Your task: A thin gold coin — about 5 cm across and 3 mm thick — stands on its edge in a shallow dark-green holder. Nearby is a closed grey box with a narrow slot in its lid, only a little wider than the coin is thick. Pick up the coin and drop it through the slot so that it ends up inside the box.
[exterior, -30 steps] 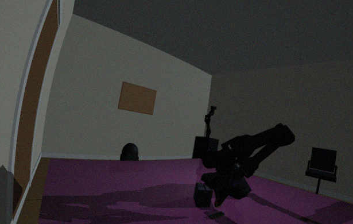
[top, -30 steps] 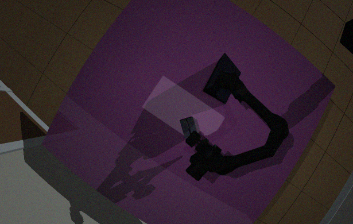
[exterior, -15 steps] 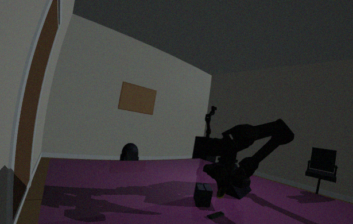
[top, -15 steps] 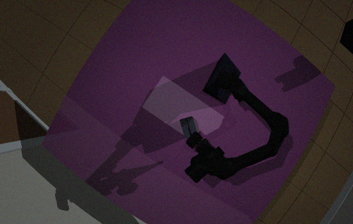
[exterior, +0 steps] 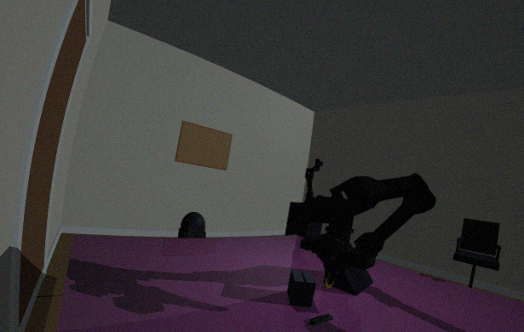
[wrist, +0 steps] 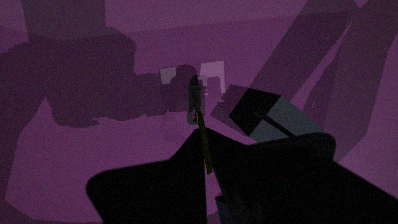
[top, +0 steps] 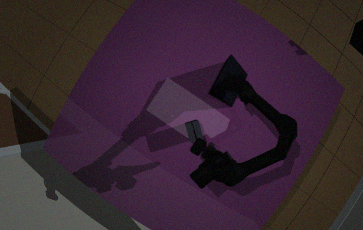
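The gold coin (exterior: 327, 283) (wrist: 203, 142) is upright between the fingertips of my gripper (exterior: 329, 277) (wrist: 201, 132), which is shut on it. Its lower edge shows as a yellow arc below the fingers in the exterior view. The coin is up out of the dark-green holder (exterior: 321, 319) (wrist: 192, 112), which lies lower on the purple table top. The closed grey box (top: 193, 130) (exterior: 301, 289) (wrist: 285, 115) stands close to the gripper, to its right in the wrist view. Its lid has a narrow dark slot. The holder and coin cannot be made out in the top view.
The arm's own base (top: 229, 79) stands on the purple table top (top: 154, 44) beyond the box. Large arm shadows and a bright light patch cross the table top. A chair (exterior: 480, 238) and a dark rounded object (exterior: 192, 226) stand farther off.
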Motion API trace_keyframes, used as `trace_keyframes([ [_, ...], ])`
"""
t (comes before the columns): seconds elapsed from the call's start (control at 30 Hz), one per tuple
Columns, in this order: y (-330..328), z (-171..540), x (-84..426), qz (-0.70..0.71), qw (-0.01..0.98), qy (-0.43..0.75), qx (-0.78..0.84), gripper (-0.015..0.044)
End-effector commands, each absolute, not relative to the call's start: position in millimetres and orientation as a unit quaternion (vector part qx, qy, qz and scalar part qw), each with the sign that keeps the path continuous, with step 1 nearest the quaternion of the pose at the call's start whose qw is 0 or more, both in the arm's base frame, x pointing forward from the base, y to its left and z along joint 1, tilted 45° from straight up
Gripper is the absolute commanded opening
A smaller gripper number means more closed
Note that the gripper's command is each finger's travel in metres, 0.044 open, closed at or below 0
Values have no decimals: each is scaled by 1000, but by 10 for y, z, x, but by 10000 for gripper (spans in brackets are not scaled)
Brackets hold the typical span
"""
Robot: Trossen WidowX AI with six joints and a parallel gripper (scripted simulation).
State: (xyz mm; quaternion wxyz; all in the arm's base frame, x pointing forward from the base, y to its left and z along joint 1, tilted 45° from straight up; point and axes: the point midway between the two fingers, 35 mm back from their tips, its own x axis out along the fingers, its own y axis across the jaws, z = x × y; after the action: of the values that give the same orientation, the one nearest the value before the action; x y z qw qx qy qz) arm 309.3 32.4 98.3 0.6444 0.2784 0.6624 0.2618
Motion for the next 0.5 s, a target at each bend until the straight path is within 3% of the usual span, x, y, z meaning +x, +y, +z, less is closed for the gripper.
trace_keyframes([
  [0.0, 304, 989, 3112, 305, 663, 643, 233, 0],
  [0.47, 286, 973, 3145, 447, 699, 554, 71, 0],
])
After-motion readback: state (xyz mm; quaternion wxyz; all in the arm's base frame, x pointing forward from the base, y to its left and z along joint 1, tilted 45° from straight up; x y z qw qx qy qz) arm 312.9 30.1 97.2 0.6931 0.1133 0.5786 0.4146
